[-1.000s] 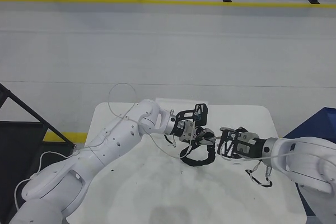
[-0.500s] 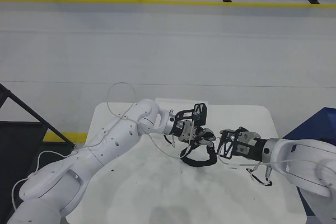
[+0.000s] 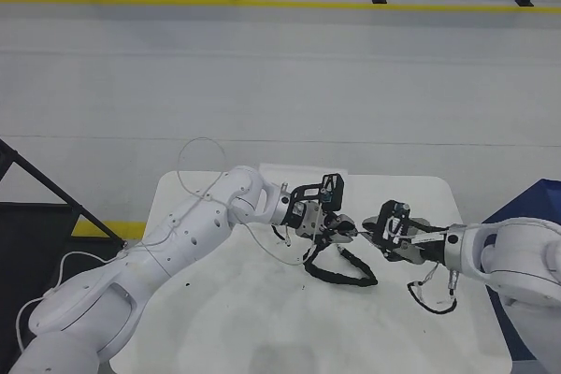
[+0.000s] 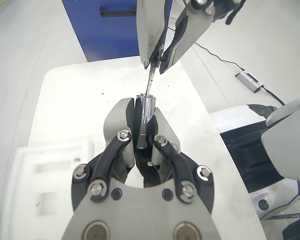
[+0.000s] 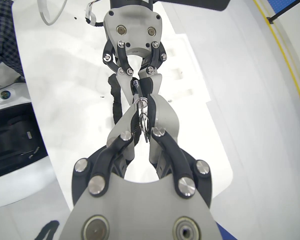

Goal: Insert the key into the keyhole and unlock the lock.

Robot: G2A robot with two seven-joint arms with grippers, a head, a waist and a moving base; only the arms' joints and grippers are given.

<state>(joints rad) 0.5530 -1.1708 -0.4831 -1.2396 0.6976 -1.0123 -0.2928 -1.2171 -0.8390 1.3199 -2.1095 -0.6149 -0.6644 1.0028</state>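
1. The right gripper (image 4: 155,64) is pinched narrow on the bow of the small silver metal key (image 4: 150,79). The blade points out past its fingertips, and its tip sits at the keyhole, apparently just inside.
2. The left gripper (image 4: 142,107) is closed around the chrome cylindrical lock barrel (image 4: 147,109). It holds the barrel above the white table (image 3: 262,313) with the keyhole end facing the key.
3. The key looks light, thin and stiff. Smooth metal may swivel between the pads under a turning load, so flat on the bow is the sensible place to hold it. A thin wire ring (image 5: 143,122) on the bow lies between the right gripper's fingers and may stop them seating flat.
4. The barrel is hard, polished and round, so it is probably slippery. I judge it could roll in the jaws as the key turns. A firm hold at mid-body, leaving the end face free, suits it.
5. A black sheathed cable (image 3: 341,271) hangs from the barrel and loops on the table. It looks limp and should add only slight drag.
6. A white foam tray (image 4: 27,156) with cut-out recesses lies on the table behind the left gripper. A blue metal cabinet (image 4: 102,21) stands beyond the table, well apart. The main crowding is the two sets of fingertips, which are near each other.
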